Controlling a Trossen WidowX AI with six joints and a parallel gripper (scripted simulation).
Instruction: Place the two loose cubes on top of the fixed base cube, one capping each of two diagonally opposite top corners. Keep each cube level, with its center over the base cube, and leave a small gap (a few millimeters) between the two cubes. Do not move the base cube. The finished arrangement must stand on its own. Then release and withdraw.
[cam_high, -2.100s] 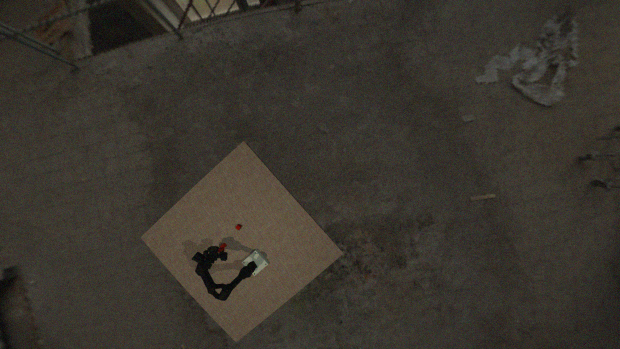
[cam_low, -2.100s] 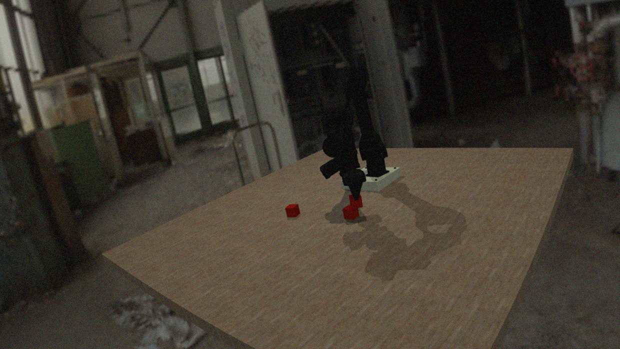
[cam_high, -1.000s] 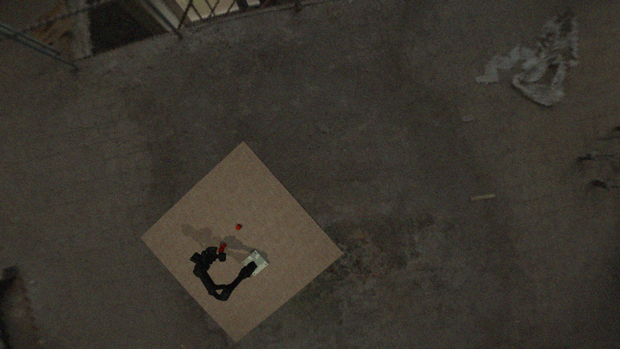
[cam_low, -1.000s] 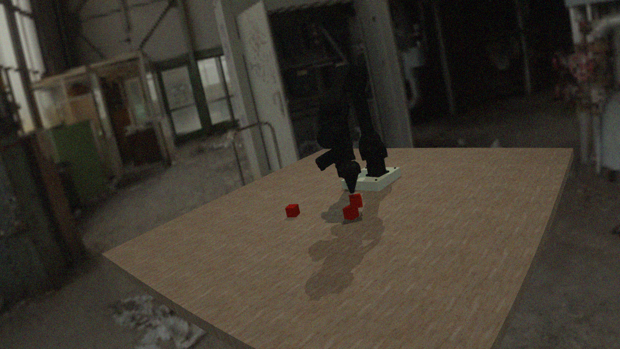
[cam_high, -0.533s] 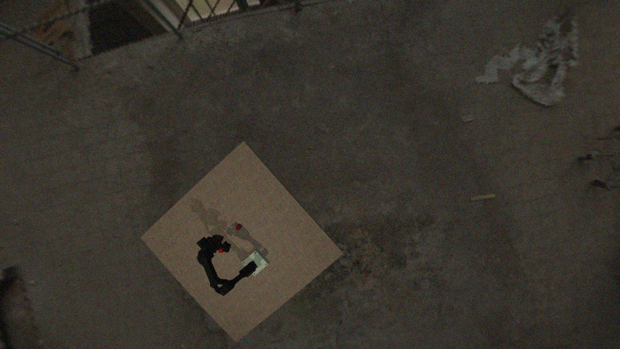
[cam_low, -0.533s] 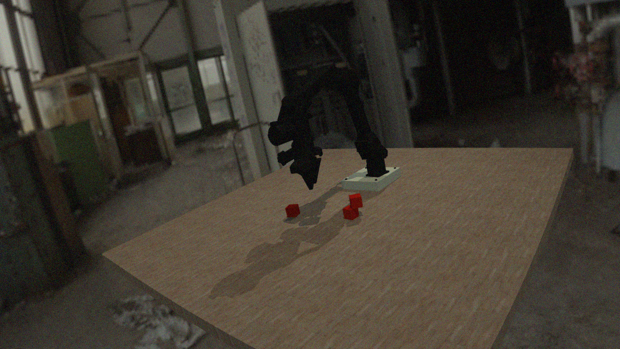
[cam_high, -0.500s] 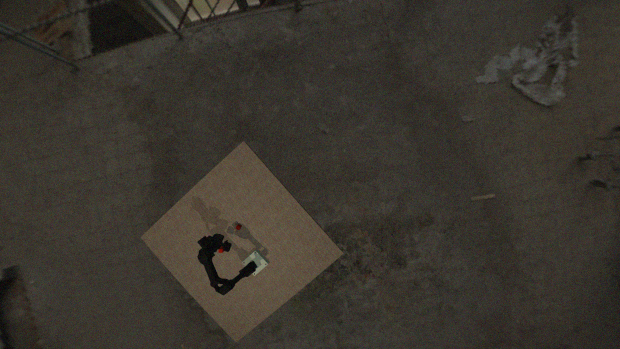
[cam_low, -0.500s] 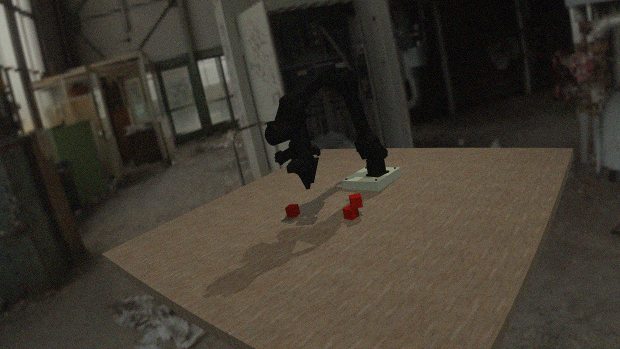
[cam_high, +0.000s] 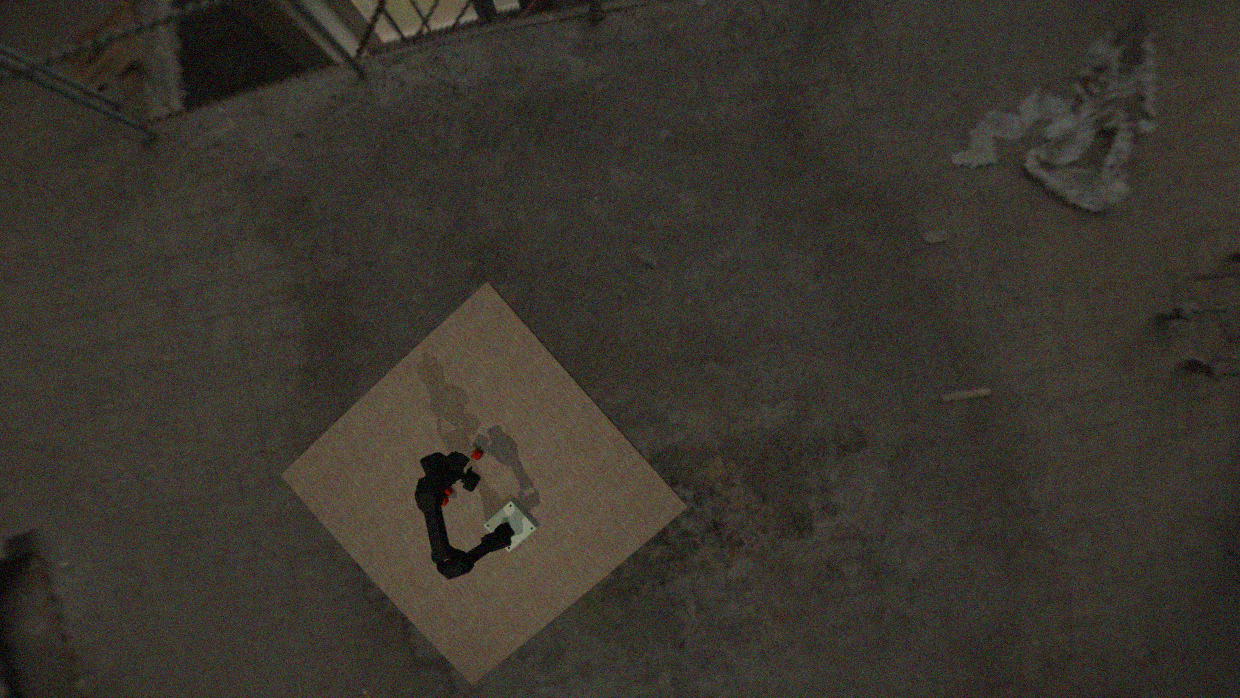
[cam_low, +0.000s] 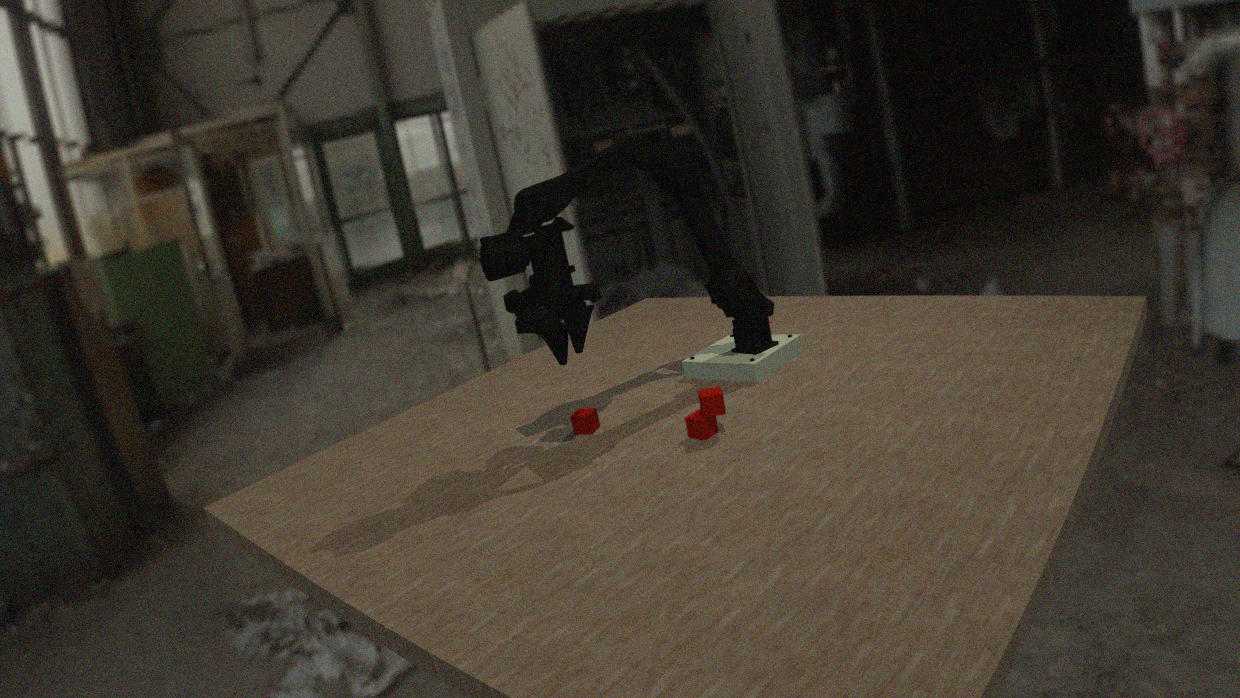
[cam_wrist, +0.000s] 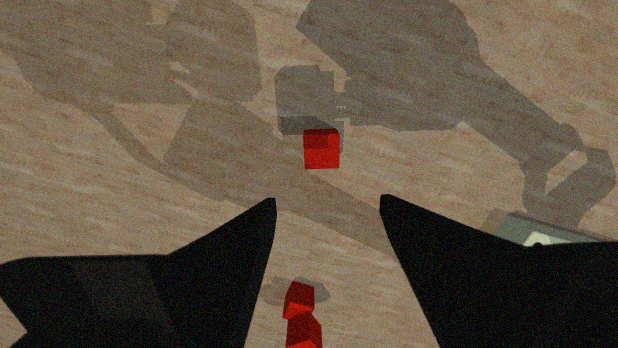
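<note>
From above, a crumpled pale cloth-like heap (cam_high: 1075, 130) lies on the concrete floor (cam_high: 780, 286) (cam_low: 364, 372) well apart from the wooden tabletop (cam_high: 555, 416) (cam_low: 824, 520), with a short light stick (cam_high: 966, 394) between them and metal railings (cam_high: 78, 89) beyond the tabletop's upper-left side.

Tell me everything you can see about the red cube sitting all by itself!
The lone cube is plain red with flat faces and straight edges, and looks solid and smooth, though I can't tell what it's made of. It rests flat on the wood-look table, apart from the other two red cubes. Shadow covers part of it. The gripper isn't touching it.
</note>
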